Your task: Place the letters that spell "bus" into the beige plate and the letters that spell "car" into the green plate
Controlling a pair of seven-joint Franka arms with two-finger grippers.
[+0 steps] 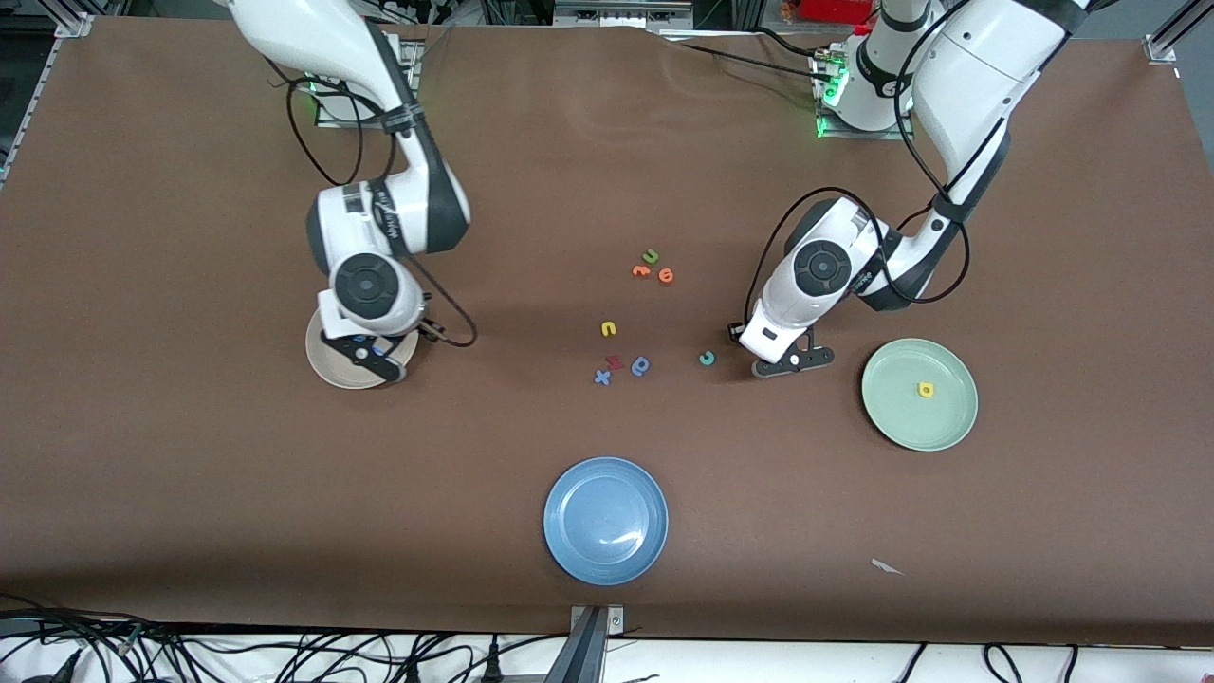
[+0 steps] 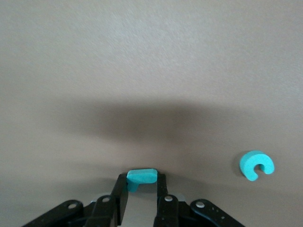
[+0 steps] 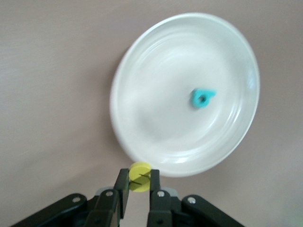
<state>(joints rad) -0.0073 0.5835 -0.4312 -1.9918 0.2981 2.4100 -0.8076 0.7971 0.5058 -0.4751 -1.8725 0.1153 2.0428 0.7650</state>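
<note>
My left gripper [image 2: 142,182] is shut on the teal "r" [image 2: 142,176]. It sits low over the table [image 1: 793,362], between the teal "c" [image 1: 707,358] [image 2: 255,165] and the green plate [image 1: 901,422]. That plate holds the yellow "a" [image 1: 926,389]. Over the edge of the beige plate [image 1: 327,368] [image 3: 156,94], my right gripper [image 1: 375,353] [image 3: 140,184] is shut on the yellow "s" [image 3: 140,177]. The teal "b" [image 3: 202,98] lies in the beige plate. Mid-table lies the yellow "u" [image 1: 608,328].
A green "u" [image 1: 651,255] and two orange letters [image 1: 653,274] lie farther from the front camera than the yellow "u". Blue letters [image 1: 640,365] and a pink one [image 1: 614,361] lie just nearer. A blue plate [image 1: 569,531] stands near the front edge.
</note>
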